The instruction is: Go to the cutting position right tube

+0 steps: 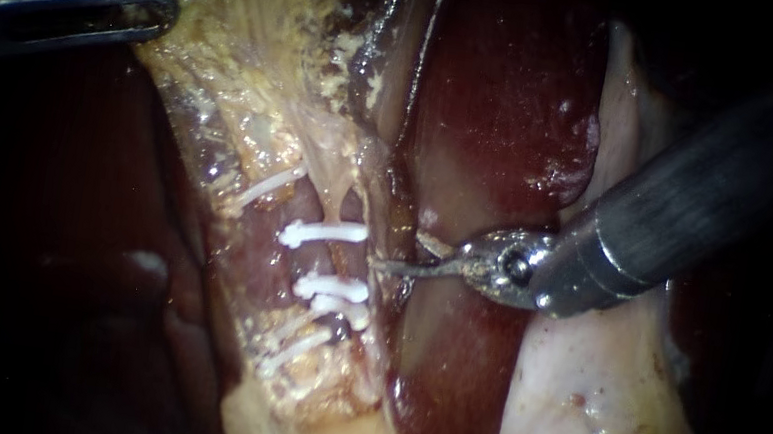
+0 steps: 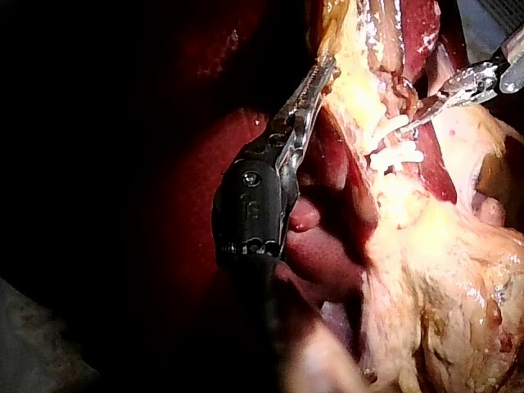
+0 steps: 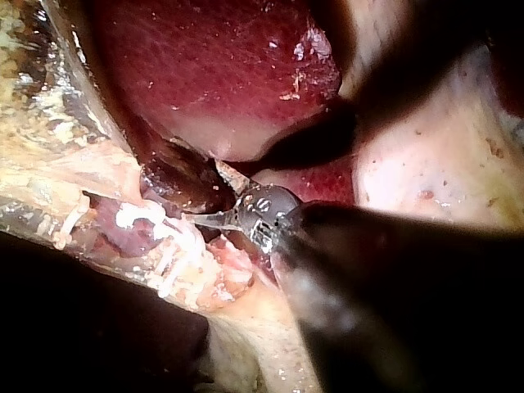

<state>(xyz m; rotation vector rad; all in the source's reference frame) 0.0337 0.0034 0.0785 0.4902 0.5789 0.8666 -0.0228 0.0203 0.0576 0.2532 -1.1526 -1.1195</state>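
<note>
Closest to the endoscope, the right instrument (image 1: 404,254) slants down from the upper right with its end effector released. A thin gap shows between its two slim blades, and nothing is gripped. The lower tip lies just beside the right tube (image 1: 340,263), level with the bare stretch between one white clip (image 1: 323,234) above and a pair of clips (image 1: 335,297) below. That tube runs down a band of pale yellow tissue (image 1: 257,58), with dark red liver (image 1: 515,94) on either side. Farther back, at the upper left, the left instrument (image 1: 158,8) has its end effector clenched on the edge of the yellow tissue, which stretches taut from it. Seen from the right wrist camera, the blade tips sit just short of the same cluster of clips.
</note>
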